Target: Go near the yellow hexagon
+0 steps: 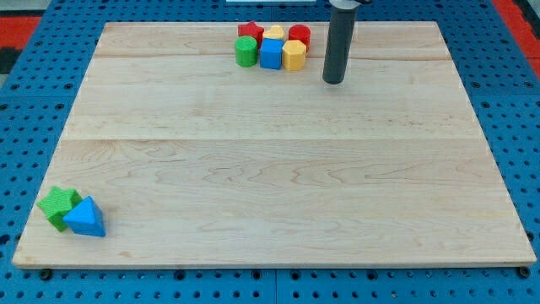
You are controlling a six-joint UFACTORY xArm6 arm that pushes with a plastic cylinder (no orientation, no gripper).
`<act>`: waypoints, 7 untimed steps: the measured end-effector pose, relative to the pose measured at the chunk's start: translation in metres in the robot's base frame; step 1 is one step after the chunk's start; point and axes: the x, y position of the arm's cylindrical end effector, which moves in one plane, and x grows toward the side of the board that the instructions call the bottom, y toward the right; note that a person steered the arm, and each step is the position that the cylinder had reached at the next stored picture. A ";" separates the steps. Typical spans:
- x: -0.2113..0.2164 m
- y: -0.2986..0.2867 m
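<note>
The yellow hexagon (294,56) stands at the right end of a tight cluster near the view's top edge of the board. My tip (334,81) rests on the board just right of it and slightly lower, a short gap apart. The cluster also holds a blue cube (271,53), a green cylinder (245,52), a red star (249,31), a yellow block (274,34) and a red cylinder (299,35).
A green star (57,206) and a blue triangle (85,218) touch each other at the board's lower left corner. The wooden board (270,169) lies on a blue pegboard table (25,127).
</note>
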 end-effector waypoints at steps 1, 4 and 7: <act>0.004 0.000; 0.020 -0.014; 0.027 -0.034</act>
